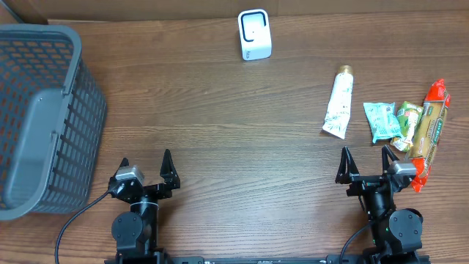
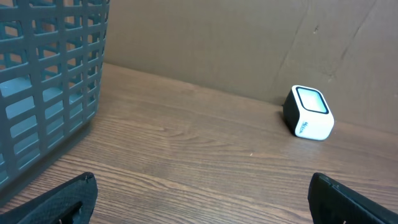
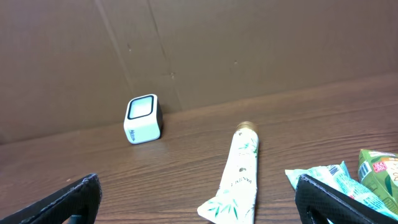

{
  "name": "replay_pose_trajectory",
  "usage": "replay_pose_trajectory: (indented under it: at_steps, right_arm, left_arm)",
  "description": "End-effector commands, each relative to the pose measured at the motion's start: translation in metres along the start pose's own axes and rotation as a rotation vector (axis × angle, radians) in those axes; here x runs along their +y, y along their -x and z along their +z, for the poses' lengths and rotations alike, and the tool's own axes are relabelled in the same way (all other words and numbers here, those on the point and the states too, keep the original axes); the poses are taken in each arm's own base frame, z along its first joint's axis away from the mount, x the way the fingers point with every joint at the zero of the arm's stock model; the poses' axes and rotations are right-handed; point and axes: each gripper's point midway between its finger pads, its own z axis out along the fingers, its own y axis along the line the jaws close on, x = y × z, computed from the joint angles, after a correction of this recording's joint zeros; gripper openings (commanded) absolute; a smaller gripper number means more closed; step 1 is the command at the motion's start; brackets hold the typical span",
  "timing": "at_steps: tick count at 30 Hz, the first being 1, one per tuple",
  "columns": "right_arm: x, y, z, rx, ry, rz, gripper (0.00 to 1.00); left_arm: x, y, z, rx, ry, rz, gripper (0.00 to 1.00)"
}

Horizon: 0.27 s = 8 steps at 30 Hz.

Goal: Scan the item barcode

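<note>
Grey mesh basket (image 1: 82, 117): far left of the table (image 1: 220, 139).
Left tool (image 1: 145, 158): fingers apart, holding nothing.
Scanner (image 1: 254, 34): white, back centre.
Tube (image 1: 339, 103): lying flat right of centre, white with green leaf print. Long axis runs front to back, gold cap toward the back wall, crimped end toward the arms.
Packets: teal packet (image 1: 379, 121), green packet (image 1: 407, 125) and red-ended bar (image 1: 430, 132), just right of the tube.
Right tool (image 1: 365, 151): fingers apart, holding nothing.

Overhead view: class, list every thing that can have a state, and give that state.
left gripper, open, empty.
right gripper, open, empty.
basket, upright, nothing seen inside.
scanner, standing, untouched.
tube, lying flat, capped.
teal packet, lying flat.
green packet, lying flat.
long red-ended packet, lying flat.
</note>
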Motion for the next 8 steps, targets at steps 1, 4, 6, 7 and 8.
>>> replay_pose_trajectory:
  at_steps: [1,4,6,7,8]
  right_arm:
    - [-0.0002,-0.001,-0.0001,-0.007,0.0,-0.008,1.0]
    - [-0.0002,-0.001,-0.0001,-0.007,0.0,-0.008,1.0]
    - [-0.0002,-0.001,-0.0001,-0.007,0.0,-0.008,1.0]
    - [-0.0002,-0.001,-0.0001,-0.007,0.0,-0.008,1.0]
    - [-0.0002,-0.001,-0.0001,-0.007,0.0,-0.008,1.0]
  left_arm:
    - [-0.0002,0.0009,-0.0003,-0.008,0.001,-0.01,1.0]
    - [-0.0002,0.0009,-0.0003,-0.008,0.001,-0.01,1.0]
    - [-0.0002,0.0008,-0.0003,-0.008,0.001,-0.01,1.0]
    - [-0.0002,0.0008,-0.0003,-0.008,0.001,-0.01,1.0]
    - [-0.0002,0.0009,-0.0003,-0.008,0.001,-0.01,1.0]
